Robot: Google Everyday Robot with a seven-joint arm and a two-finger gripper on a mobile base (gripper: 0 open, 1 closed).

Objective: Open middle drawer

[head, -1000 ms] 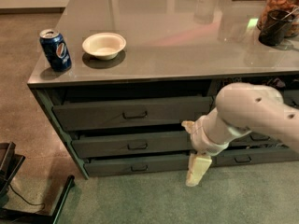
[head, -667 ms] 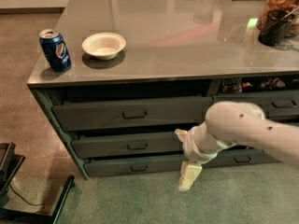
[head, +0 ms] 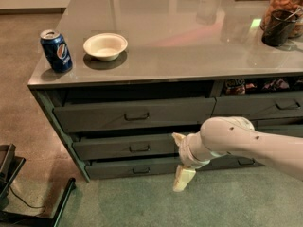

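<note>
The middle drawer (head: pixel 113 148) is the medium-height dark grey-green front in the left stack, with a small loop handle (head: pixel 139 148) at its centre. Its front sits about flush with the bottom drawer below it. My gripper (head: pixel 180 159) hangs in front of the right end of this drawer, a little right of the handle and not touching it. Its fingers are spread apart, one fingertip (head: pixel 178 137) up at the drawer's top edge and the other (head: pixel 182 178) down by the floor. It holds nothing.
The taller top drawer (head: pixel 132 115) and slim bottom drawer (head: pixel 137 168) flank the middle one. On the counter (head: pixel 189 41) stand a blue soda can (head: pixel 56 50), a white bowl (head: pixel 105 46) and a dark cup (head: pixel 278 27). A black stand (head: pixel 28 207) is at the lower left.
My arm and gripper have moved left along the drawer fronts, closer to the middle drawer's handle. The drawers have not moved.
</note>
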